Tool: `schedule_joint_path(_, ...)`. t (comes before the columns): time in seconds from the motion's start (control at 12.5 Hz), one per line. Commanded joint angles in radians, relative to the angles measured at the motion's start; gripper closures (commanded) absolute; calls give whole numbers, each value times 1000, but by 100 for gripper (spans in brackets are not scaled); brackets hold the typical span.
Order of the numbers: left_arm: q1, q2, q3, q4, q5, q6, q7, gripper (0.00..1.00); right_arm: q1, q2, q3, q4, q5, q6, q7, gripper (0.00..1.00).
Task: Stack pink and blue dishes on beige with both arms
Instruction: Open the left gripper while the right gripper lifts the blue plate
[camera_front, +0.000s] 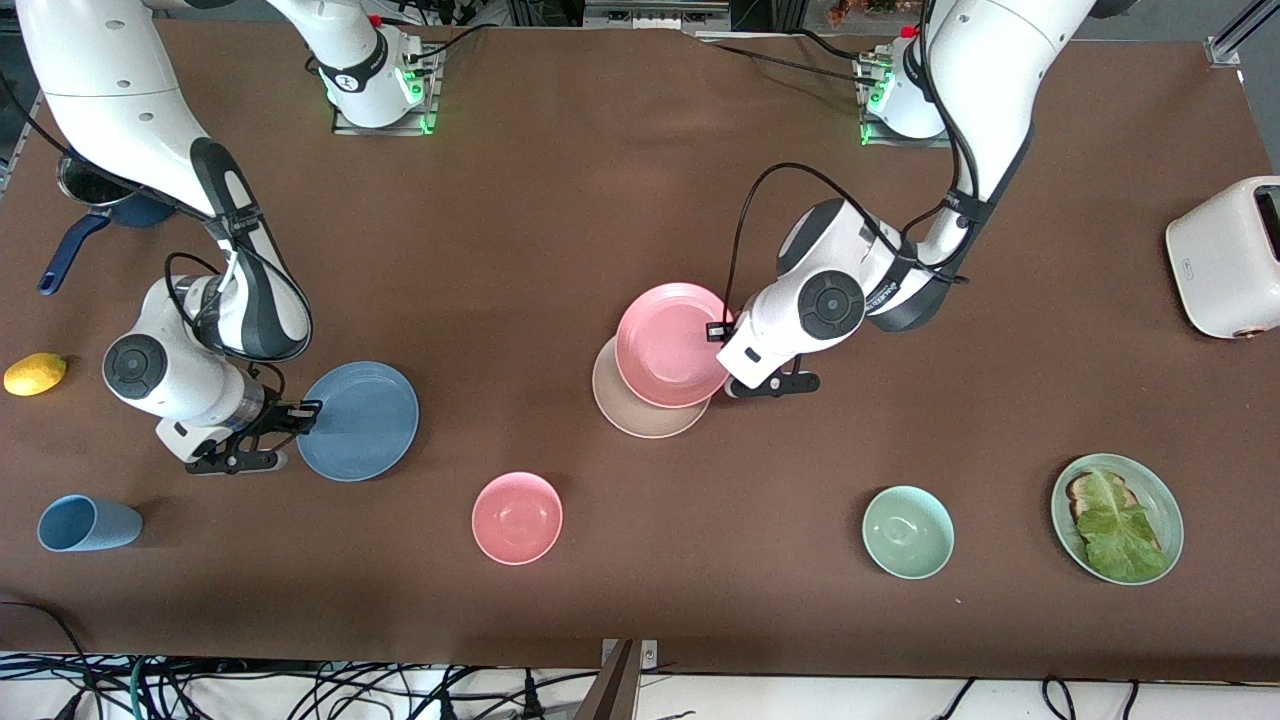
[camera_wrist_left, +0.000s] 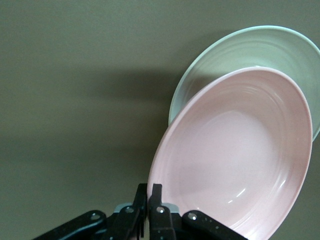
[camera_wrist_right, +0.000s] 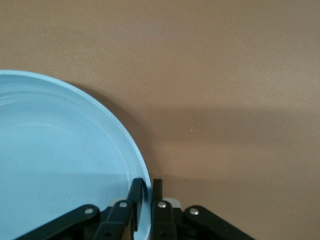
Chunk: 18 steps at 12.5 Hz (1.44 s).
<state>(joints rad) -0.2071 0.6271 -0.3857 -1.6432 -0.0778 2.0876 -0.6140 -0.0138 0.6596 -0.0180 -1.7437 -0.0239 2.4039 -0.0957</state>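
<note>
With the left end effector (camera_front: 722, 331) clamped on the rim of the pink plate (camera_front: 672, 344), held tilted over the beige plate (camera_front: 645, 408), it should centre and level before release, while the right end effector (camera_front: 305, 412) is closing on the blue plate (camera_front: 358, 421) on the desk (camera_front: 600, 200).

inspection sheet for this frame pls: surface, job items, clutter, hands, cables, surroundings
Surface: brown cloth-covered table, nothing spilled.
Job's things: round pale pink matte plate held tilted over round cream-beige plate, overlapping it off-centre; round dusty blue plate near the right arm's end.
Clutter: small pink bowl, pale green bowl, green plate with lettuce and toast, light blue cup, lemon, blue-handled pot, white toaster.
Hands: left hand shut on the pink plate's rim; right hand closing on the blue plate's rim.
Cables: black cable looping over the left wrist.
Surroundings: loose cables below the table edge.
</note>
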Motion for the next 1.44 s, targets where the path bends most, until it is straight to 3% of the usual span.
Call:
schedule_joint_path(0.0, -46, 91, 19, 129, 38, -4, -44, 100, -14, -5, 12, -13, -2, 6, -13, 100)
schedule_joint_path(0.4, -44, 115, 41, 155, 39, -4, -47, 100, -11, -29, 15, 16, -1, -26, -12, 100)
schedule_joint_path(0.48, -37, 117, 41, 161, 39, -4, -44, 52, -8, -31, 16, 53, -1, -75, -10, 100)
schedule_joint_path(0.56, -35, 112, 41, 164, 38, -6, -50, 12, -8, -31, 20, 99, -1, -130, -10, 100)
schedule_joint_path(0.64, -35, 106, 42, 168, 39, -6, -55, 0, -6, -31, 20, 133, -1, -176, -10, 100)
schedule_joint_path(1.04, -25, 91, 60, 200, 44, -20, -73, 0, -3, -58, 43, 171, 1, -255, -7, 100)
schedule_joint_path(1.36, 50, 45, 62, 191, 46, -92, -67, 0, 40, -81, 62, 228, 6, -357, 92, 100)
